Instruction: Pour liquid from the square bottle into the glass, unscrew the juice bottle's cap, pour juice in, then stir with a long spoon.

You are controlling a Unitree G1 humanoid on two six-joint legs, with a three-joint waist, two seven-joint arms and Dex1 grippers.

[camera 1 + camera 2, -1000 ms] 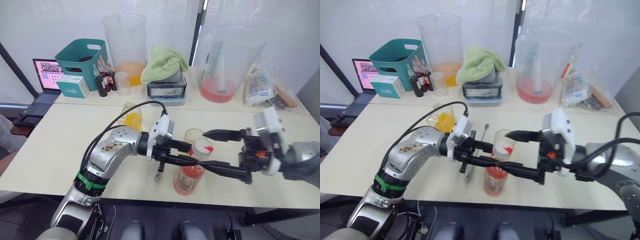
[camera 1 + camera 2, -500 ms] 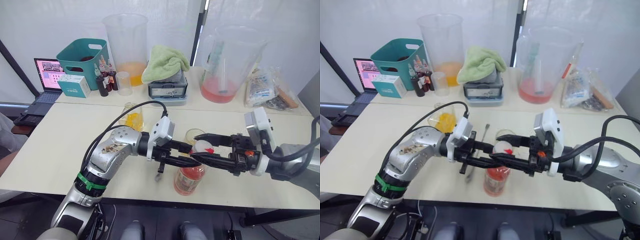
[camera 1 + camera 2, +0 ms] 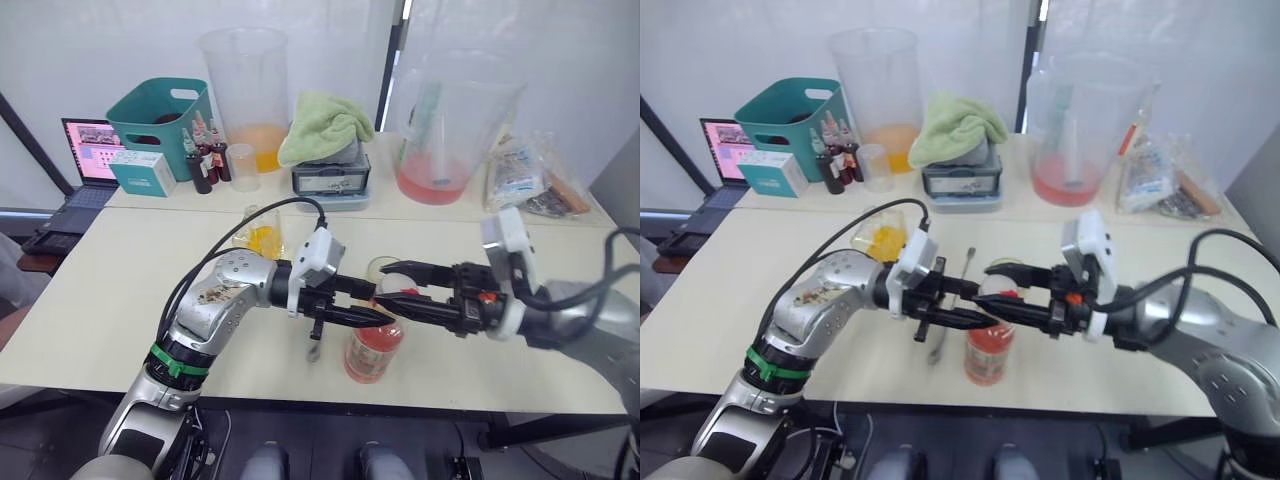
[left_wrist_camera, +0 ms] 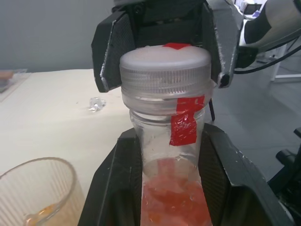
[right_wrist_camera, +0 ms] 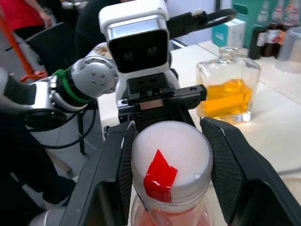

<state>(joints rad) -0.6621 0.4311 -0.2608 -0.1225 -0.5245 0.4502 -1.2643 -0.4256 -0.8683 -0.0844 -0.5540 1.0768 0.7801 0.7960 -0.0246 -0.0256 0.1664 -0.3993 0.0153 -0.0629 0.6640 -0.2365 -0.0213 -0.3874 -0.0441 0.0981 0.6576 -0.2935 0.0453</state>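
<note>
The right gripper [image 5: 171, 141] has moved in around the cap [image 5: 170, 159], fingers squeezing it. The left gripper [image 4: 169, 174] holds the juice bottle [image 3: 375, 340] tight. Twisting comes next.

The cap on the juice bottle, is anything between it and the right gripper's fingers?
Nothing visible: the right gripper has a finger on each side of the cap, while the left gripper holds the juice bottle below it.
</note>
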